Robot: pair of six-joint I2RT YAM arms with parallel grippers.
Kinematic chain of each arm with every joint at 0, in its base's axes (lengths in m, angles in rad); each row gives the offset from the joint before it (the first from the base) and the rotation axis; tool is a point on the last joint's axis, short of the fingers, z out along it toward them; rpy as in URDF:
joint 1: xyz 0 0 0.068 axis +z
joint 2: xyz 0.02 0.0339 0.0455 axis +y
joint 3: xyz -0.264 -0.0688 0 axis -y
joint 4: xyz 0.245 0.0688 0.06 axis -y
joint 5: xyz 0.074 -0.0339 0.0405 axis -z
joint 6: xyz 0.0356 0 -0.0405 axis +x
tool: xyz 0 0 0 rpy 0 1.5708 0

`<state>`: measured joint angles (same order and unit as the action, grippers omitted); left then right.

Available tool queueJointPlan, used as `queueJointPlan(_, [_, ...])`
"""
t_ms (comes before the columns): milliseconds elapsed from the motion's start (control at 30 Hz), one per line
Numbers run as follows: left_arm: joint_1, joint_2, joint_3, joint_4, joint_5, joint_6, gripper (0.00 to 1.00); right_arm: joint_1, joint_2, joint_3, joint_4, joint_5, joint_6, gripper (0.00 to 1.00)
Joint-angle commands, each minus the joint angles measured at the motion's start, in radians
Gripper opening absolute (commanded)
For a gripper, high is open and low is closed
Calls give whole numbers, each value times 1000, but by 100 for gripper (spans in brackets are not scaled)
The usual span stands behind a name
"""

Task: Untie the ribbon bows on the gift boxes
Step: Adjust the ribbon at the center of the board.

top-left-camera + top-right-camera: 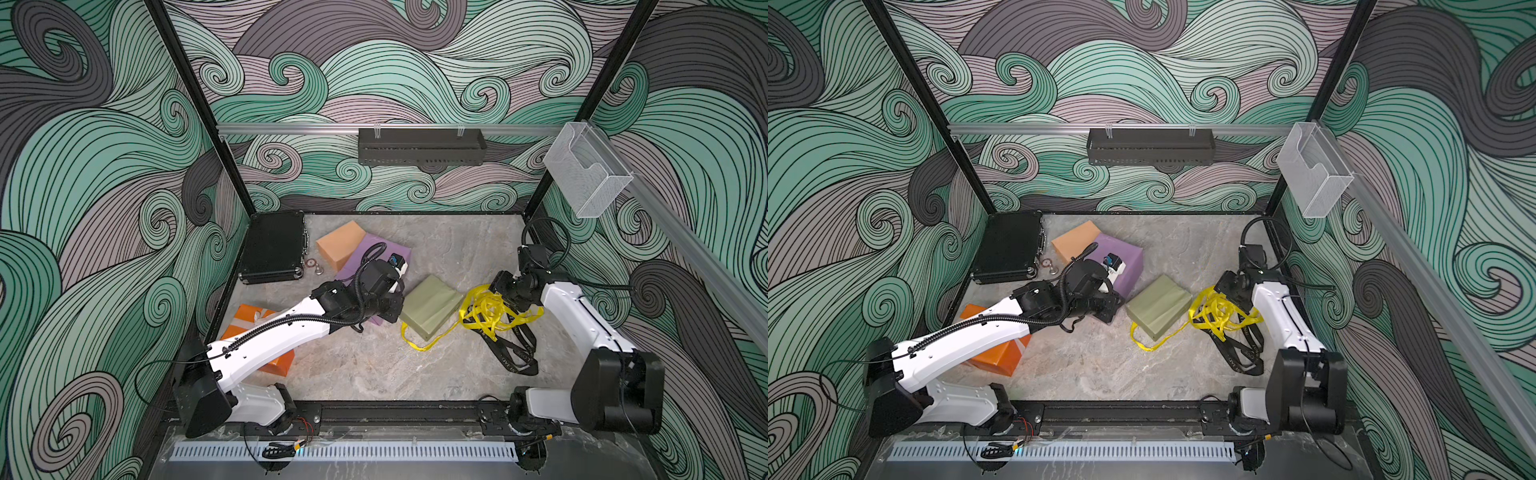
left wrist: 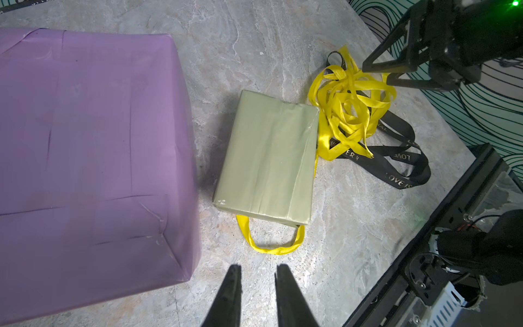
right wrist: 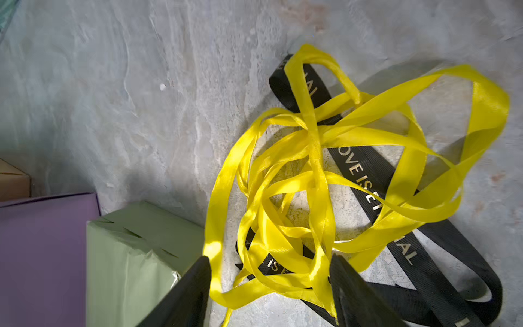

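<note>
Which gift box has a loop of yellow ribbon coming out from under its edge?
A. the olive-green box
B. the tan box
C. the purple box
A: in the left wrist view a yellow ribbon loops out from beneath the olive-green box; the purple box shows none.

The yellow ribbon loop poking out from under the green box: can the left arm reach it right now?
Probably yes. The left gripper points straight at the yellow loop, with only bare table between them. The purple box sits beside that path, not across it.
</note>
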<state>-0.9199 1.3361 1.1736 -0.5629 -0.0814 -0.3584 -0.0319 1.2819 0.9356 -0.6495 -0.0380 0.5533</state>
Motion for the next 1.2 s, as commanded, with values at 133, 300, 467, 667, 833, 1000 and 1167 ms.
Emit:
queueJointPlan(133, [-5, -37, -3, -3, -42, 10, 25, 228, -341, -183, 122, -121, -22, 58])
queueJointPlan(300, [-2, -51, -8, 5, -52, 8, 25, 595, -551, -399, 221, -220, -4, 34])
queueJointPlan(467, [1, -60, -13, 8, -67, 4, 25, 925, -444, -373, 177, -52, -96, 31])
queueJointPlan(667, [1, -85, -35, 21, -146, -16, 26, 1089, -107, -241, 189, 104, -121, 39])
queueJointPlan(833, [2, -132, -66, 49, -222, -30, 27, 1107, 89, -150, 187, 162, -136, 50])
queueJointPlan(1000, [8, -189, -100, 81, -292, -39, 27, 1097, 244, -90, 196, 192, -138, 56])
queueJointPlan(1167, [13, -254, -135, 109, -356, -53, 28, 1042, 316, -81, 227, 117, -140, 49])
